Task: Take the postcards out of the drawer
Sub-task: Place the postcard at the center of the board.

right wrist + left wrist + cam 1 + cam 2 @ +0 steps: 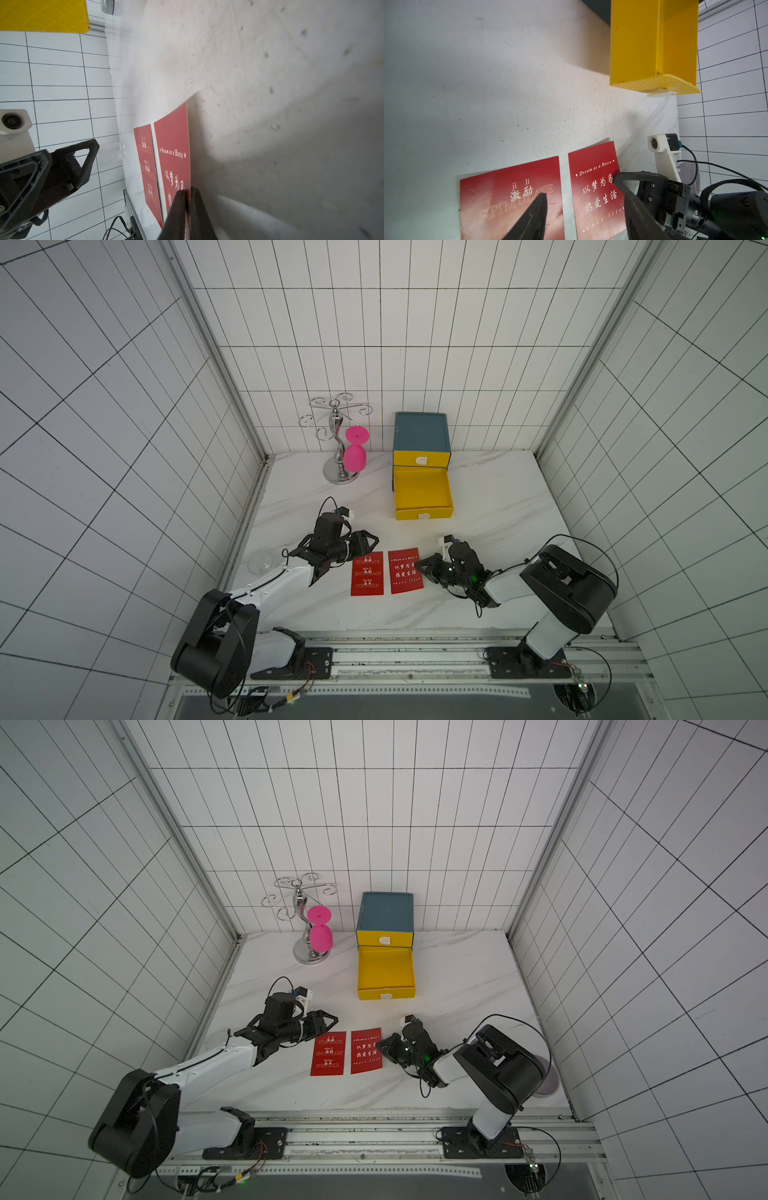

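Note:
Two red postcards with white print lie side by side on the marble table, near the front. The left postcard (367, 578) (500, 197) lies flat, and my left gripper (368, 549) (584, 196) hovers open over its far end. The right postcard (405, 572) (174, 145) has its right edge pinched in my right gripper (417, 563) (187, 191), and that edge stands slightly off the table. Behind them the yellow lower drawer (422, 489) (385, 969) is pulled out, and its floor shows bare.
The drawer belongs to a small blue-topped cabinet (422, 433) at the back wall, whose upper drawer is closed. A chrome stand (340, 475) with a pink goblet (355, 452) hanging on it is left of the cabinet. A clear glass (262, 562) lies by the left wall.

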